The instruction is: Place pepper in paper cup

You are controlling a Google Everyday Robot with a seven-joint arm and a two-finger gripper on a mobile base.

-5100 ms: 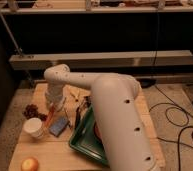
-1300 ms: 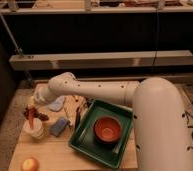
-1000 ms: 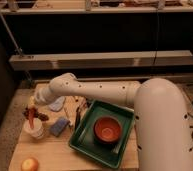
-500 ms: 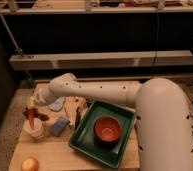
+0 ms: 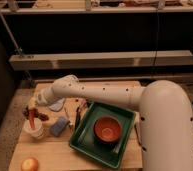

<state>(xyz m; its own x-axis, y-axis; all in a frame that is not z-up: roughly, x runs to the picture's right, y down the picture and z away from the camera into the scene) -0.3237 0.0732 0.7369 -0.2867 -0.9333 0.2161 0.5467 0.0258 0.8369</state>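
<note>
Wooden tabletop [image 5: 50, 152] before dark shelving. The pepper [image 5: 31, 118] stands near-upright in the paper cup [image 5: 34, 130], long axis vertical, tip up. End effector [image 5: 36, 104] hovers just above it; whether its fingers are apart cannot be told. An orange bowl [image 5: 108, 129] sits in a green tray [image 5: 85, 142].

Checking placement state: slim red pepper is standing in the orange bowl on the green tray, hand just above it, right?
Wrong container. The camera view shows the slim red pepper standing in the small white paper cup, left of the green tray. The hand is just above it.
</note>
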